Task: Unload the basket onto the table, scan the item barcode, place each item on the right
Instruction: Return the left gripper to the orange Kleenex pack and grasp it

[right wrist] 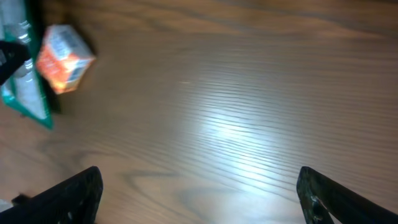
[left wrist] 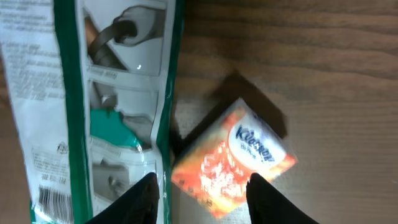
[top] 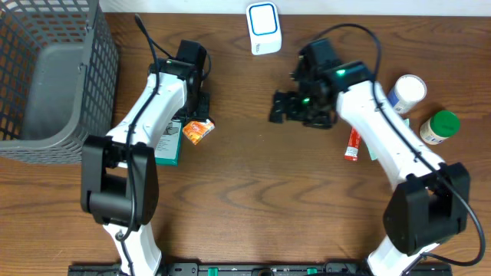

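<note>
Left of tissue pack (top: 198, 130), grey wire basket (top: 96, 69)

Mock shop checkout setup: wood table (top: 261, 192), wire basket (top: 103, 69), barcode scanner (top: 264, 27), tissue pack (top: 198, 131), bottles (top: 406, 93).

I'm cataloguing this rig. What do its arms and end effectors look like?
The left arm and right arm have white links with black joints and bases; a thin black cable loops from each wrist. Small green lights glow on the right wrist. The end effector fingers are black.
</note>
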Available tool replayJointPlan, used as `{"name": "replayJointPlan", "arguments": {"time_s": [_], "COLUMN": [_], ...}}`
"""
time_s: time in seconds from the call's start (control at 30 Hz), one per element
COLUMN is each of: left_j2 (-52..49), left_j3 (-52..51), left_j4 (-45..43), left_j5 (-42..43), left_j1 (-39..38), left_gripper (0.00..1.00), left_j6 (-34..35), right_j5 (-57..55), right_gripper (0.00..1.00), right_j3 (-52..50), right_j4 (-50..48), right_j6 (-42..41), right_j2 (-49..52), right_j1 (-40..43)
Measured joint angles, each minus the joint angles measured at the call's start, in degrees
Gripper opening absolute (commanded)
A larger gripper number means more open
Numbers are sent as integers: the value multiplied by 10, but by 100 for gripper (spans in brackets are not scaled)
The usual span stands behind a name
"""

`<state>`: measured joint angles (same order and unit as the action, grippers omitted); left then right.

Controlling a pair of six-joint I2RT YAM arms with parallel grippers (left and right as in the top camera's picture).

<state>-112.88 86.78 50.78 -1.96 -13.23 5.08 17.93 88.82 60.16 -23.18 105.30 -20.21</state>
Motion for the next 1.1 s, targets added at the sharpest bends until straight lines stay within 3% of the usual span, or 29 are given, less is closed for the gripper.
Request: {"name": "replayJointPlan", "arguments": {"time_s": [0.33,0.67,0.73,0.9,1.1], "left_j2": [-49,-49,-49,-49,-47], "left_j3": [0,0,0,11,18], "left_j4": [5,-3,-5,-17,-22], "left_j5": [80,281,307,333,301], "left_j1": [0,0,0,4,42], "left_gripper": [54,54,58,58,58], "left_j6": [-22,-19,-14,-6,-11], "right_j5": [-9,-11,-12,-11,-11], "right_gripper": [99,99,99,99,99], "right_j3": [0,0,0,0,0], "right_j4": [66,95,101,109,116], "right_j6": [60,111,122,140,147], "right_j2": [0,0,0,0,0], "right_j1": [158,273,282,294,294]}}
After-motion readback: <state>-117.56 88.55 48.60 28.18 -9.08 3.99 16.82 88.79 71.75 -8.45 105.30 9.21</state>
